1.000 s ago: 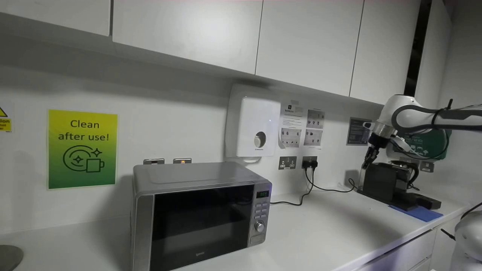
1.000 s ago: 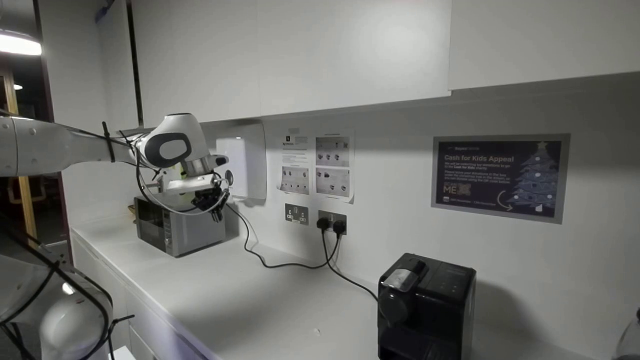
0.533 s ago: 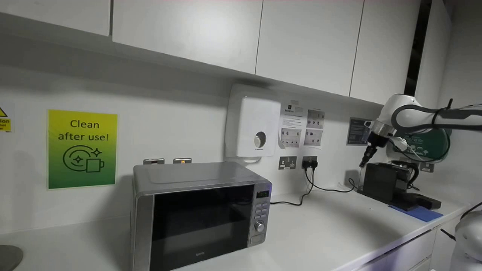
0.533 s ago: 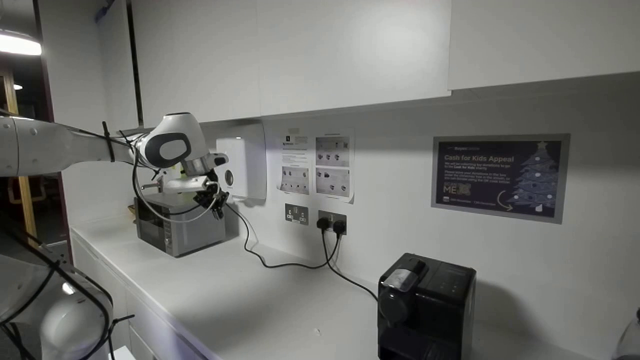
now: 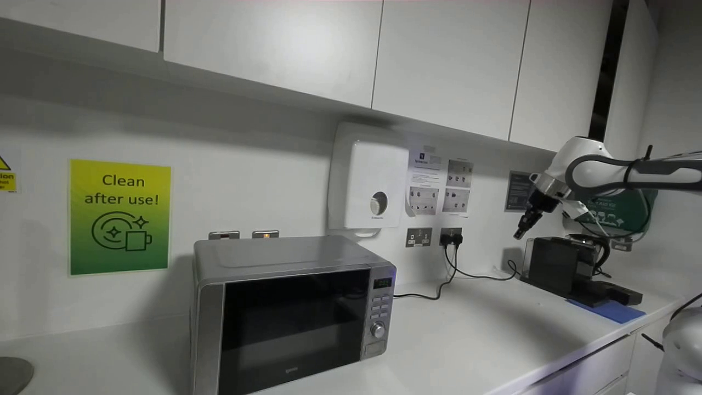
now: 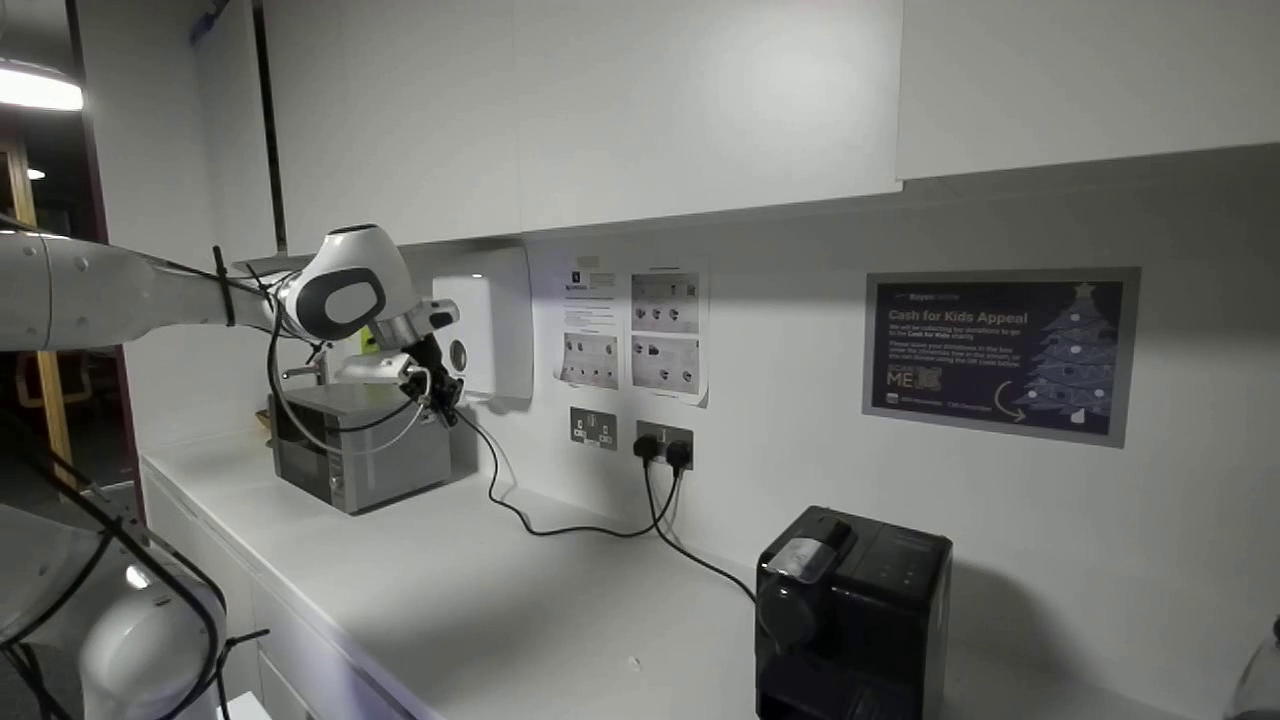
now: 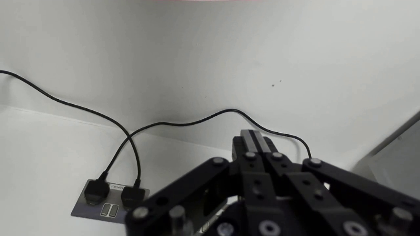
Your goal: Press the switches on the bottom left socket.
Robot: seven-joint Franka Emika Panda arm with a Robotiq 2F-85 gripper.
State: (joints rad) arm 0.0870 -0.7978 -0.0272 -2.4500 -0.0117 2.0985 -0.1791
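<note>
In the wrist view we see the black metal two-finger gripper (image 7: 252,131) with its jaws clenched: the two grey pads (image 7: 247,141) stand together, with a thin dark line between them. At the lower left of this view is the grey rectangular metal socket plate (image 7: 113,196), which carries two black plugs (image 7: 96,191); its two small pale-rimmed rocker switches (image 7: 113,210) sit between these plugs. In both exterior views we find this plate on the white wall (image 6: 790,430), above the back edge of the smooth white bench (image 6: 560,600), just beside a similar grey plate (image 6: 593,428). Compared with half a second ago, we notice that the gripper is slightly higher, closer to the back edge, and more tilted. It hangs in the air, apart from the socket plate, between the silver-grey box-shaped microwave (image 5: 290,312) and the black box-shaped coffee machine (image 6: 870,610). The plugs, the thin black cables (image 7: 174,124) and both machines keep the same places.
</note>
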